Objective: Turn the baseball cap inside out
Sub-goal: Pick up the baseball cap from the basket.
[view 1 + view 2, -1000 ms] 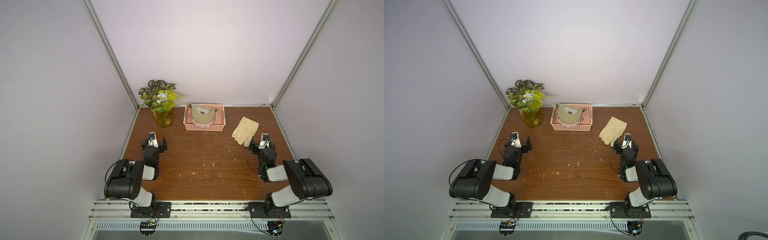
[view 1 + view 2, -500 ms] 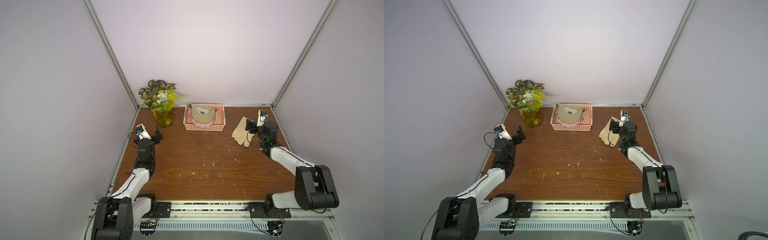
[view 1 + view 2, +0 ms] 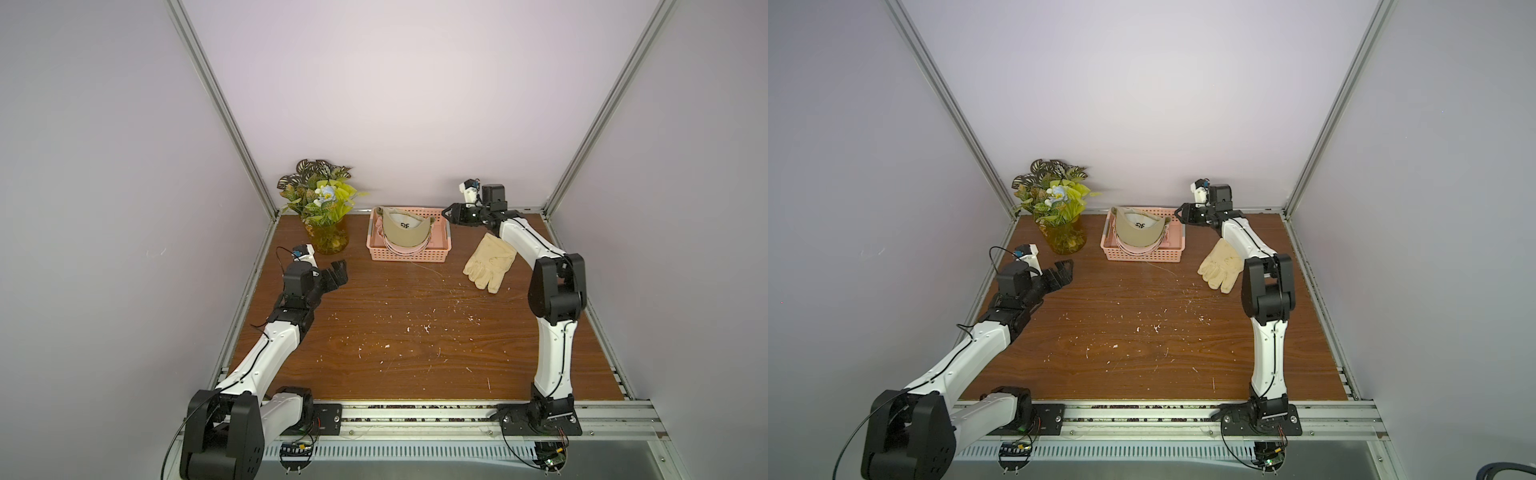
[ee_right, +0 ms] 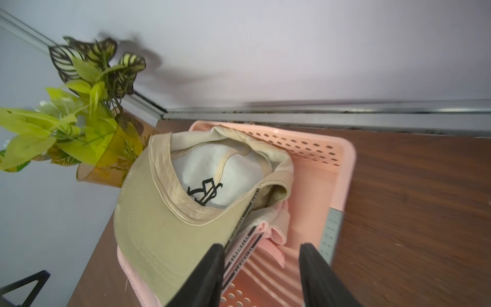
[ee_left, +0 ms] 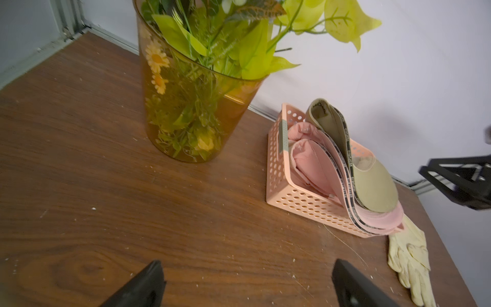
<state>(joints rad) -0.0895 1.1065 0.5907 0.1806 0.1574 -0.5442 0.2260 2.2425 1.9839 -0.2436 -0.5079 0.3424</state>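
Tan cap (image 3: 405, 233) sits stacked in the pink basket (image 3: 409, 258); right gripper (image 4: 261, 268) hovers above, part-open and empty (left gripper (image 5: 245, 281) gapes wide nearby). Risk: snagging the pink cap (image 5: 313, 164) beneath too.

You have a brown wooden table (image 3: 415, 357), scattered with pale crumbs, carrying three things along its far edge. The amber vase of artificial plants (image 3: 328, 239) stands at the far left corner, the pink perforated basket (image 3: 409, 254) sits mid-edge, and a cream glove (image 3: 490, 264) lies flat toward the right edge.
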